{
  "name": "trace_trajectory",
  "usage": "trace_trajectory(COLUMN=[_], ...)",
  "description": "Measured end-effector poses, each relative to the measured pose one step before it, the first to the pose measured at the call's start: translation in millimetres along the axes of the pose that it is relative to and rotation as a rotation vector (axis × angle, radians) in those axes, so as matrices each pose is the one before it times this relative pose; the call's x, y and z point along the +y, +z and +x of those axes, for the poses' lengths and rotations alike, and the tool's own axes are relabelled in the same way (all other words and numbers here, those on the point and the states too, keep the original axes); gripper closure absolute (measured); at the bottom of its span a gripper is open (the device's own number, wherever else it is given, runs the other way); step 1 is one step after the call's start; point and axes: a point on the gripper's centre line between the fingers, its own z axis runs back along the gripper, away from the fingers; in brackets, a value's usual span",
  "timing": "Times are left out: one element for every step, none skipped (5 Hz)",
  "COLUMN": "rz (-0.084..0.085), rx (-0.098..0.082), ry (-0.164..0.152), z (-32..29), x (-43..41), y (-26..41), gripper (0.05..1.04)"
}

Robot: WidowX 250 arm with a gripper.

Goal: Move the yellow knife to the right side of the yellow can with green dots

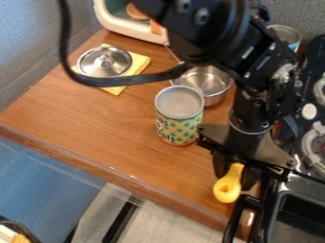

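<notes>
The black gripper (234, 173) hangs low at the lower right, over the counter's front part beside the stove. Directly at it is the yellow knife (227, 189), its rounded end with a hole pointing toward the front edge and its upper end hidden at the gripper. The knife is held in the gripper. Left of both and farther back, the yellow can with green dots (179, 116) stands upright with its grey top showing.
Behind the can is a metal pot (213, 85). A silver lid (105, 61) lies on a yellow cloth (141, 60) at the back left. Another can (285, 35) stands at the back right. The stove (312, 137) borders the counter (95, 128) on the right.
</notes>
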Motion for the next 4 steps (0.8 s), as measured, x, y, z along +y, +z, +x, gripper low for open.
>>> trace_trajectory(rz=[0.0087, 0.0175, 0.0137, 0.0048], rx=[-0.0133, -0.0191, 0.0092, 0.0067], ry=[0.0116, 0.0446, 0.0405, 0.0504], z=[7.23, 14.37, 5.50, 5.78], x=[1.07, 16.27, 18.15, 20.81], y=[-5.49, 2.27, -1.59, 3.48], gripper=[0.703, 0.703, 0.703, 0.703])
